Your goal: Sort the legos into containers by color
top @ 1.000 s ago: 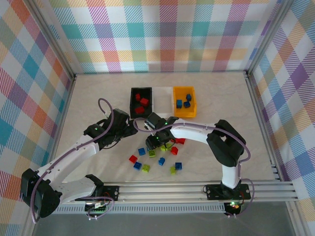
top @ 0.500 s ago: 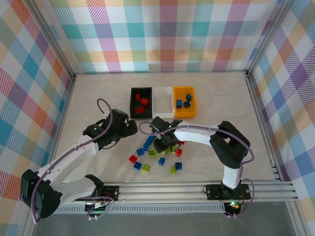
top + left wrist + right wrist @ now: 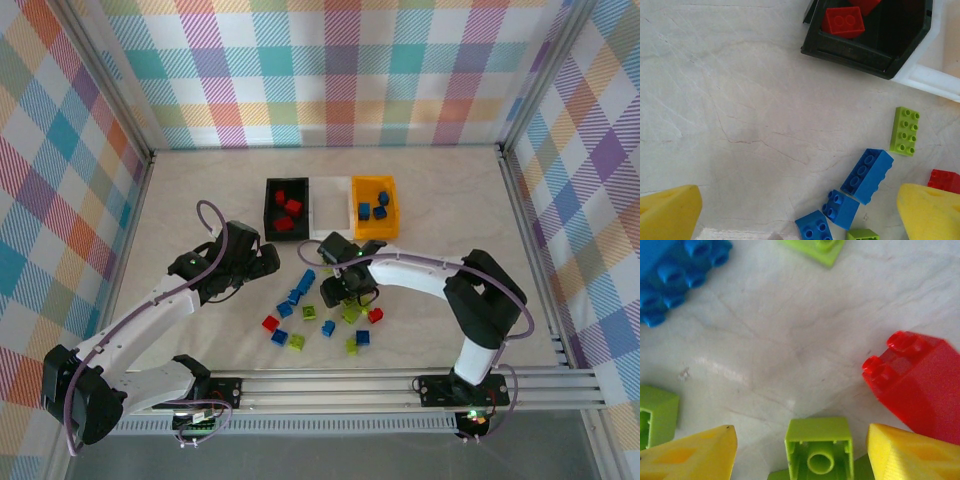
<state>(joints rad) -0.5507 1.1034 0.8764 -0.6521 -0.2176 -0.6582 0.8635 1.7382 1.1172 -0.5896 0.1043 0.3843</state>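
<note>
Three containers stand in a row: a black bin (image 3: 272, 190) with red legos, a white bin (image 3: 332, 188) and an orange-yellow bin (image 3: 390, 225) with blue legos. Loose red, blue and yellow-green legos lie in front of them. My right gripper (image 3: 802, 440) is open low over the pile. A yellow-green lego (image 3: 819, 447) lies on its side between the fingers, with a gap on each side. A red lego (image 3: 920, 385) lies just beyond the right finger. My left gripper (image 3: 800, 215) is open above bare table, and blue legos (image 3: 867, 175) lie to its right.
Loose legos are scattered from a red one (image 3: 269, 323) across to another red one (image 3: 375, 315). The black bin's corner (image 3: 860, 55) and the white bin's rim (image 3: 930, 77) lie ahead of the left gripper. Plaid walls enclose the table.
My right gripper has slid to the right over the pile and its jaws have spread wider. The blue legos left of it are uncovered. The left arm has not moved.
</note>
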